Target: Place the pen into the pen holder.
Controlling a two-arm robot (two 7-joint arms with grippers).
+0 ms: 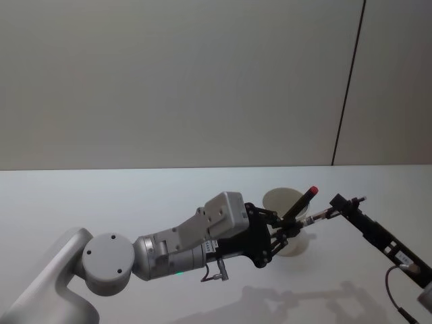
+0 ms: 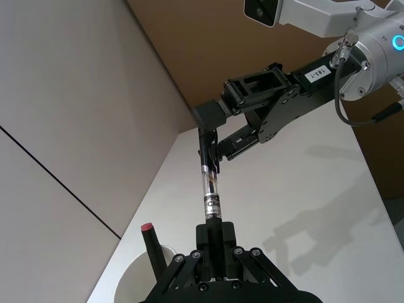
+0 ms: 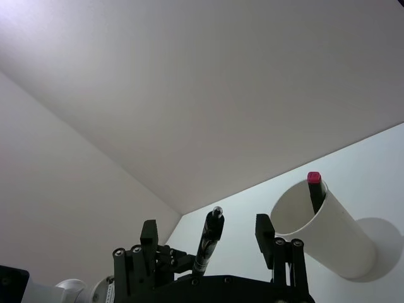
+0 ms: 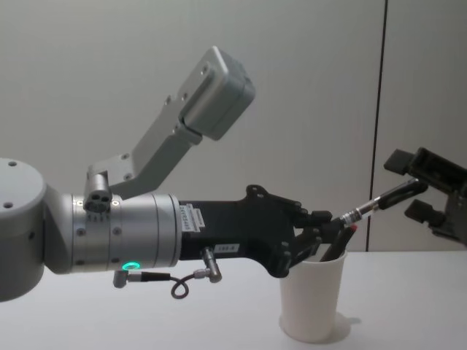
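White worktop (image 1: pixel 101 202) carries the pen holder (image 4: pixel 312 299), its middle hidden in the head view behind the left pincer (image 4: pixel 332 232), which pinches the pen (image 2: pixel 209 189) above it. Right pincer (image 3: pixel 208 237) straddles the pen's far end, fingers spread. A red-capped marker (image 1: pixel 300 202) stands inside the holder.

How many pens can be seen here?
2. One red-capped pen stands in the white paper cup. The other pen is held above the table by the left claw; the right claw is open around its tip.

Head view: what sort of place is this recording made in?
Probably a bare robot test bench or lab: a plain white table against blank wall panels, holding one paper cup, where the left gripper and right gripper handle a pen.
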